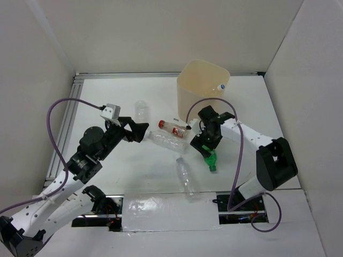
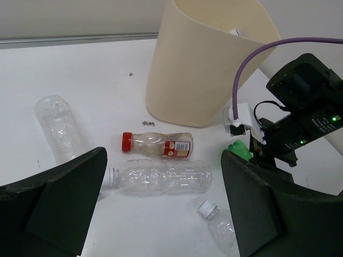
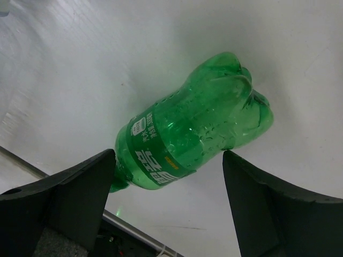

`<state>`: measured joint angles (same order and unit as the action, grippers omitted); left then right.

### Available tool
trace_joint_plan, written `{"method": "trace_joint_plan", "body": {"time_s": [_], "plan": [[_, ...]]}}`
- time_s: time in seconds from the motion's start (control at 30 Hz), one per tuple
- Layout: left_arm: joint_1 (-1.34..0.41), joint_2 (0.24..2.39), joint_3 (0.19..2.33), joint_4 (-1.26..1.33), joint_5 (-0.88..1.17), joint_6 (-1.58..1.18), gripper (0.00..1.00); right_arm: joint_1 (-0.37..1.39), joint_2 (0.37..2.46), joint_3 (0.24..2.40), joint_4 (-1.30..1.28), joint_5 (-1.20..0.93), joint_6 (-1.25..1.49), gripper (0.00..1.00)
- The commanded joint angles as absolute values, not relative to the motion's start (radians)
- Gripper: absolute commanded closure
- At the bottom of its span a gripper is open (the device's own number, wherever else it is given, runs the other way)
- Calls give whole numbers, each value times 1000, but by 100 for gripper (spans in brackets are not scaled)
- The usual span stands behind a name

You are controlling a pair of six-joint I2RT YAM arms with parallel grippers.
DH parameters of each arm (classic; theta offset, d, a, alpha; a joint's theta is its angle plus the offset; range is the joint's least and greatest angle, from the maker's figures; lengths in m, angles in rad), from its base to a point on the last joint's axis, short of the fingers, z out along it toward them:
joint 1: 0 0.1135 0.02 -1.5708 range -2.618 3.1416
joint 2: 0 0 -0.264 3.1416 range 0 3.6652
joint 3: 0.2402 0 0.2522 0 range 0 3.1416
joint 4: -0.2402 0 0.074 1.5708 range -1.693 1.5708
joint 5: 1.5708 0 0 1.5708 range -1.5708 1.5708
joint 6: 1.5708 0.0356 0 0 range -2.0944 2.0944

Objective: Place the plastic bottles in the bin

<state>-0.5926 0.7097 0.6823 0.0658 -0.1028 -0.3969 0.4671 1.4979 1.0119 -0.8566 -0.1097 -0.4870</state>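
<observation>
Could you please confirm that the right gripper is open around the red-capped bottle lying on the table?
Not quite. The right gripper is open around the green bottle, not the red-capped one, as the right wrist view shows. The red-capped bottle lies elsewhere on the table, in front of the bin.

A lab test cell: white table (image 1: pixel 134 176) boxed by plain panels (image 1: pixel 32 64) on three edges, aluminium rail (image 1: pixel 64 120) along its left edge.
</observation>
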Motion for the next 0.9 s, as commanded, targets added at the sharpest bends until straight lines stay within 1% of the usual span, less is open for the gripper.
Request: {"method": "trace_joint_plan", "body": {"time_s": [0.0,0.27,0.4,0.47,0.53,0.6,0.63,0.7,0.73,0.8,0.87], "plan": [[-598,672,670,81,-132,-403,0,477,1513,1025,-847,-66,-466,13],[-598,650,641,72,-141,-394,0,495,1522,936,-792,-14,-517,13],[-598,684,630,81,-159,-403,0,517,1546,908,-756,-5,-537,13],[-598,702,620,81,-190,-417,0,517,1560,908,-735,-17,-537,15],[-586,750,629,42,-222,-449,0,517,1569,908,-723,-35,-558,28],[-562,779,638,31,-245,-469,0,517,1560,885,-712,-49,-575,44],[-540,794,638,20,-265,-482,0,517,1540,876,-703,-61,-598,57],[-509,834,664,8,-278,-495,0,517,1491,864,-703,-74,-624,69],[-456,903,689,-6,-278,-495,0,517,1450,864,-730,-106,-677,81],[-437,928,718,-20,-256,-495,0,506,1398,891,-776,-130,-702,87],[-385,1001,756,-11,-226,-483,0,485,1305,932,-827,-234,-780,91]]}}
